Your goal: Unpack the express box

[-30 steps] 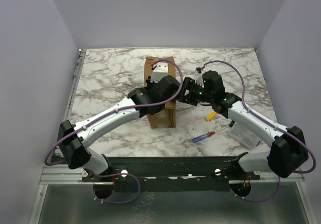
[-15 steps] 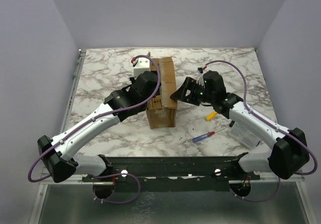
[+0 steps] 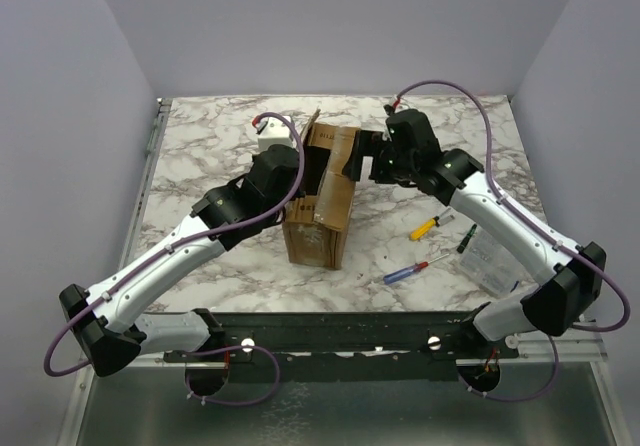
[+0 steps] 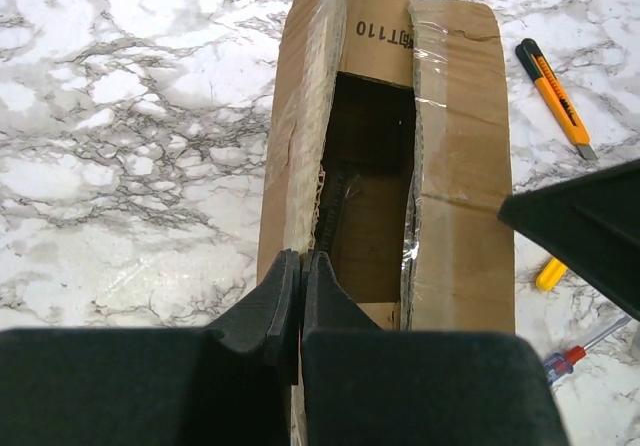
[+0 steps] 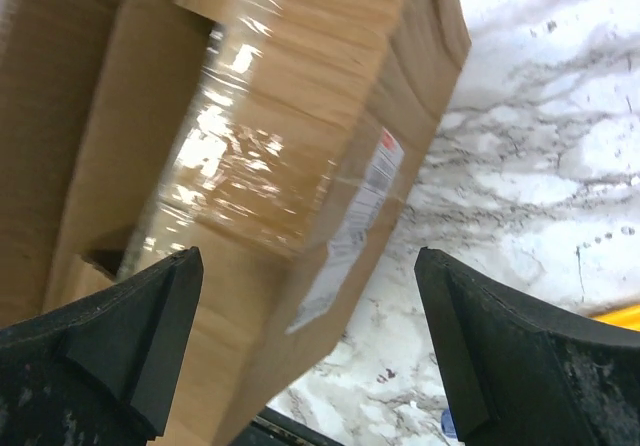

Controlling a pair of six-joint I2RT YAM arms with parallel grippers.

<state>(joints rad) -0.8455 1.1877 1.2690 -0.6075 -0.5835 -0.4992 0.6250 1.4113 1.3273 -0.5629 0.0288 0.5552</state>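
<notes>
Cardboard of the express box, in the tabletop middle, looks light but stiff, the tape slippery; you should take the left flap by its edge. Left jaws are together there; right jaws stand apart beside the box.

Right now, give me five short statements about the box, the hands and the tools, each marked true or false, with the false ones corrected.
1. The express box has its top flaps parted, showing a dark gap. True.
2. The right hand is clamped shut. False: its fingers stand wide apart, beside the box.
3. The left hand is shut, at the edge of the box's left flap. True.
4. The screwdriver lies inside the box. False: it lies on the table, to the right of the box.
5. A white label sits on the box's side. True.
</notes>
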